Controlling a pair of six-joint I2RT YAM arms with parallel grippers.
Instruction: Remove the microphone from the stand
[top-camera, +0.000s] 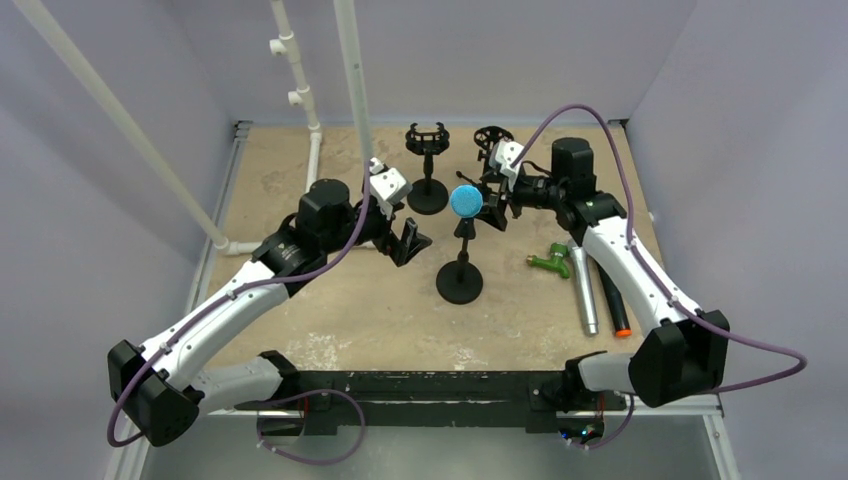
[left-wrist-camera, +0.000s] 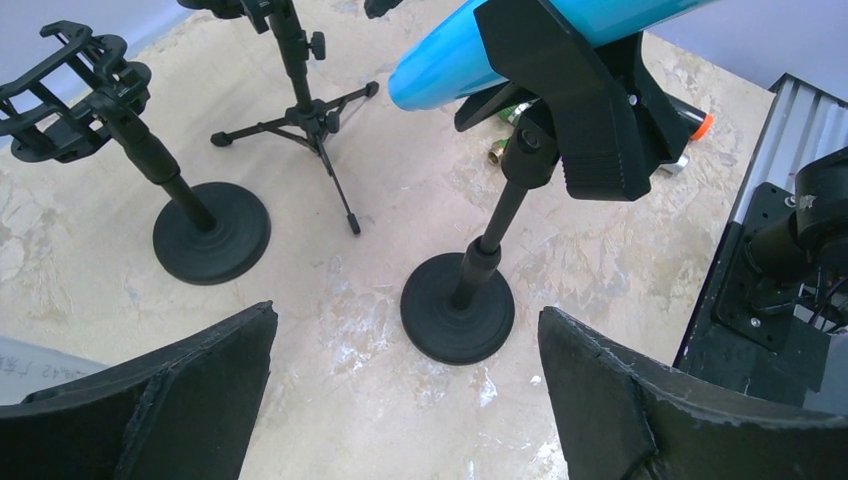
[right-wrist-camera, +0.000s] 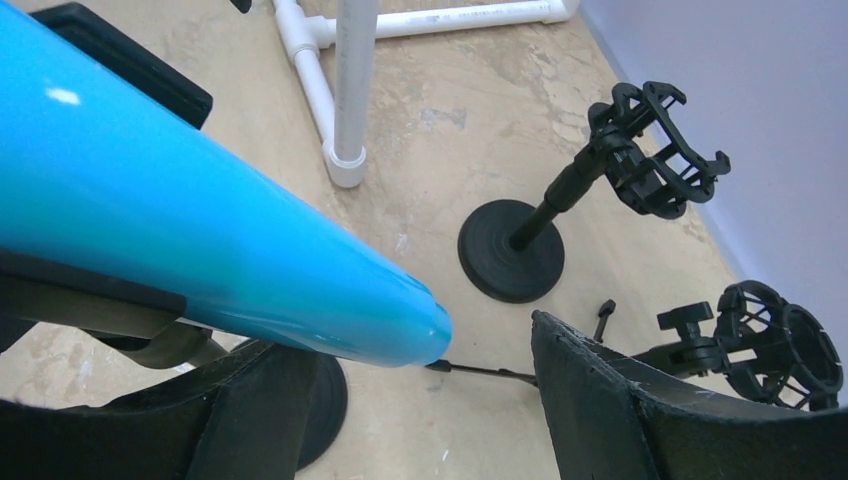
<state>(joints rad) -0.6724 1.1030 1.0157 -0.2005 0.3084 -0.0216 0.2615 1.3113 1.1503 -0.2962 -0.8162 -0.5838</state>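
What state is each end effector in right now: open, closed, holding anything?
Left end effector: open, holding nothing.
Right end effector: open, straddling the blue microphone at its end, not gripping it.

A robotics lab test cell: a worn beige table (top-camera: 330, 300) boxed in by plain lilac walls (top-camera: 90, 230), a white PVC pipe frame (top-camera: 352, 80) at its far-left corner, and the left arm (top-camera: 230, 300) and right arm (top-camera: 630, 260) bolted along its near edge, trailing purple cables (top-camera: 590, 115).
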